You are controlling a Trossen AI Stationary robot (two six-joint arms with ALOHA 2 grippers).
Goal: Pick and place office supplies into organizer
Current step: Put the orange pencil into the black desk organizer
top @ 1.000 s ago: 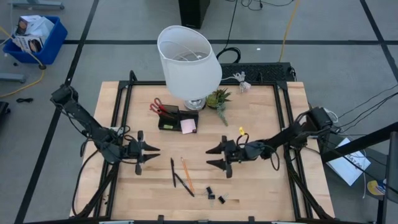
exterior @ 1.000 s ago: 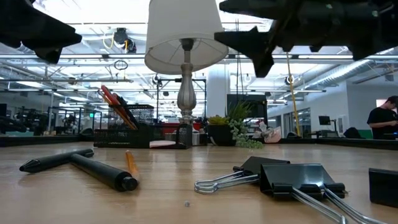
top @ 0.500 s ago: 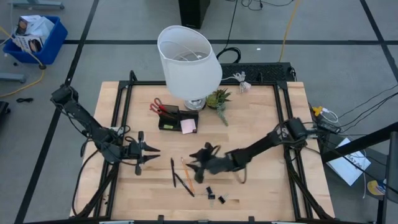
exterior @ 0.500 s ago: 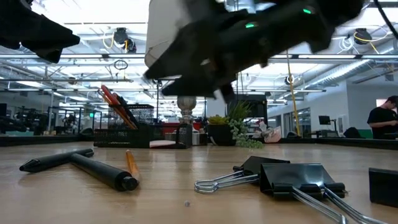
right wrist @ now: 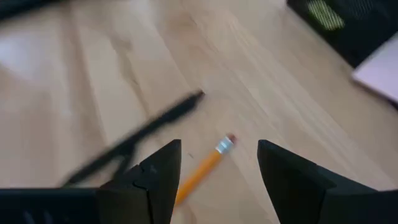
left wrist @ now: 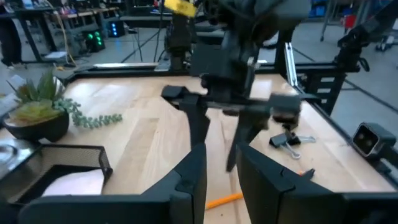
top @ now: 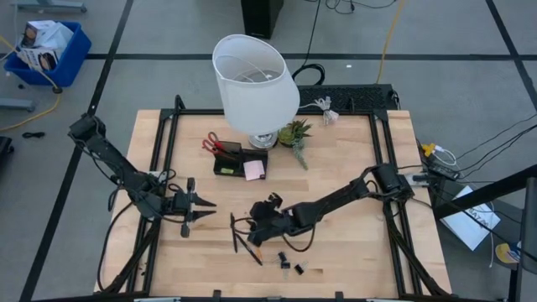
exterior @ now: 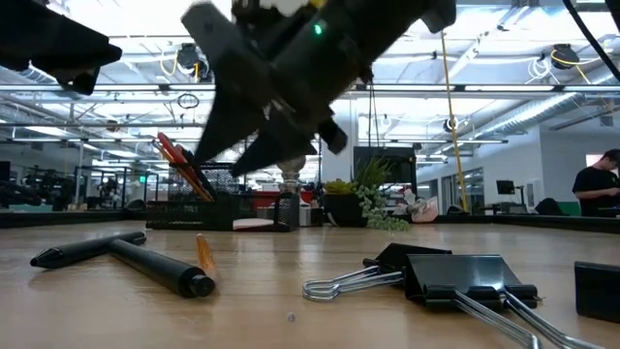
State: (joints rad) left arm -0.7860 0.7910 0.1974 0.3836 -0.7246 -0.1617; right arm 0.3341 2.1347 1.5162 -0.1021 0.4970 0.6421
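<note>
Your right gripper (top: 244, 235) now hangs with its fingers apart and empty over the orange pencil (right wrist: 202, 168) and the black pens (top: 234, 232) — a second ago it was well to the right, near the table's middle. Your left gripper (top: 206, 210) waits in the same place as before, its fingers (left wrist: 189, 180) only slightly apart, holding nothing. The organizer (top: 235, 162) stands beside the lamp (top: 254, 82), with the red-handled scissors (top: 211, 143) in it.
</note>
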